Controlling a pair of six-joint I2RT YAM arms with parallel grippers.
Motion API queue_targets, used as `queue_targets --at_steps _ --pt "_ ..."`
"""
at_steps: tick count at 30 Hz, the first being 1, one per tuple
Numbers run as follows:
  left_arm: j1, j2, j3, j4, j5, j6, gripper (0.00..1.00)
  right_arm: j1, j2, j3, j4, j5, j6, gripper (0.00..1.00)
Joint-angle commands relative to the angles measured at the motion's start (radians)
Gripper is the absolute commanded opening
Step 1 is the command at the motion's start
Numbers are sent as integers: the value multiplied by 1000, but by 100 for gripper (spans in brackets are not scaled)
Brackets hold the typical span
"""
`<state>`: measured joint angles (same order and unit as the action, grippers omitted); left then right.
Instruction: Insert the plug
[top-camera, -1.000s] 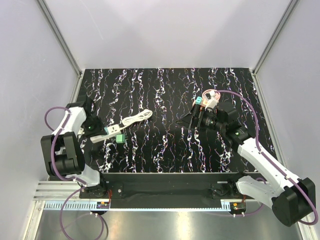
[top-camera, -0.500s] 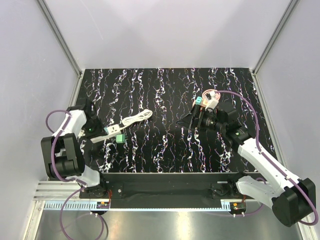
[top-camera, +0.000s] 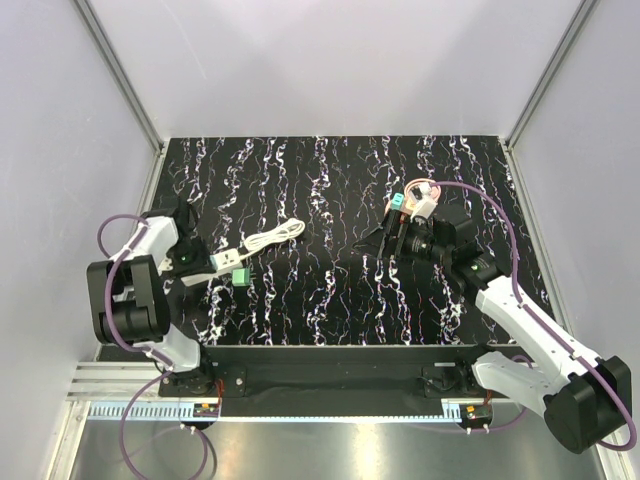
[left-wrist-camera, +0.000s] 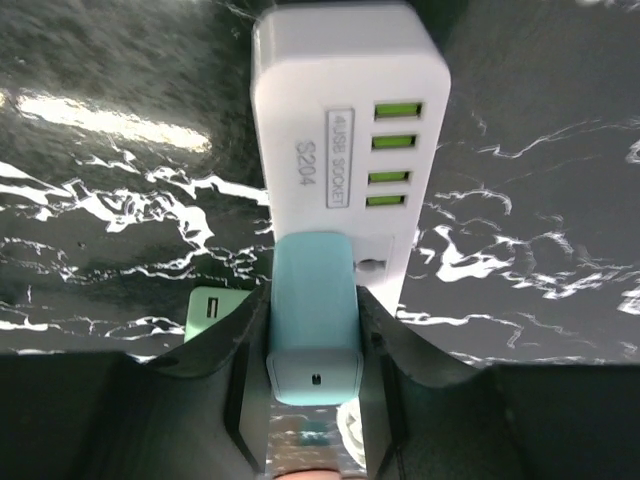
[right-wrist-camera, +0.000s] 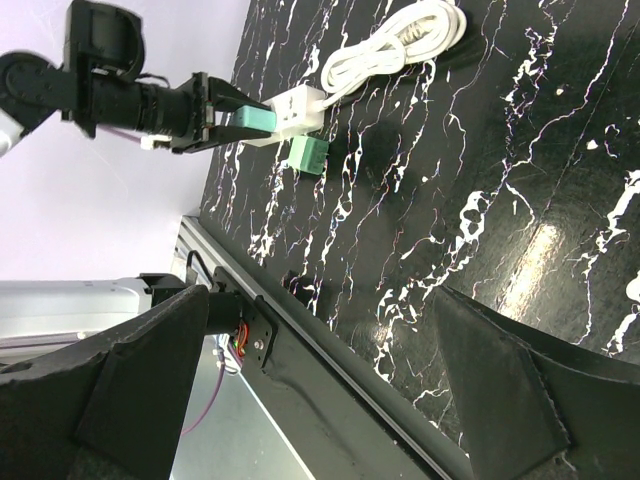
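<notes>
The teal plug (left-wrist-camera: 313, 310) sits between the fingers of my left gripper (left-wrist-camera: 313, 325), which is shut on it. Its far end is over the middle of the white power strip (left-wrist-camera: 345, 120), by the row of green USB ports. How deep it sits I cannot tell. From the right wrist view, the plug (right-wrist-camera: 248, 120) and the strip (right-wrist-camera: 292, 103) lie in one line at the table's left. In the top view my left gripper (top-camera: 192, 262) is at the strip (top-camera: 225, 260). My right gripper (top-camera: 385, 238) hangs open over the table's right half with nothing between its fingers (right-wrist-camera: 130, 390).
A brighter green cube (top-camera: 241, 275) lies just beside the strip on its near side, also in the left wrist view as the green cube (left-wrist-camera: 213, 315). The strip's white cable (top-camera: 276, 236) is coiled toward the middle. The table's metal front rail (right-wrist-camera: 330, 350) runs along the table's near edge.
The left arm has shifted a little, edging its gripper and the plug down toward the strip. The right arm has stayed still.
</notes>
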<state>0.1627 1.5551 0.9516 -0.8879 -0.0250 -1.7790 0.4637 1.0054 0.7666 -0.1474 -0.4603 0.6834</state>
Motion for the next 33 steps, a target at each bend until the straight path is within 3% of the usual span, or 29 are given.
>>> queue_targets --at_steps 1,8,14,16,18,19,21,24,33 --pt "-48 178 -38 -48 -87 41 0 1 -17 30 17 15 -18 100" --pt "-94 186 -16 -96 -139 9 0 1 -40 23 11 20 -18 100" --pt "-92 166 35 -91 -127 87 2 1 -53 26 -3 23 -27 100" --pt "-92 128 59 -92 -125 107 13 1 -56 26 -7 25 -30 100" --pt "-92 102 94 -105 -134 125 32 0 -65 27 -7 28 -28 100" --pt "-92 80 108 -117 -144 131 53 1 -68 26 -7 28 -25 100" --pt "-92 65 146 -146 -142 164 65 1 -71 26 -8 29 -21 100" --pt "-92 54 191 -187 -138 199 76 1 -68 25 -8 25 -12 100" --pt "-95 2 269 -279 -229 271 94 0 -33 0 -7 69 -41 100"
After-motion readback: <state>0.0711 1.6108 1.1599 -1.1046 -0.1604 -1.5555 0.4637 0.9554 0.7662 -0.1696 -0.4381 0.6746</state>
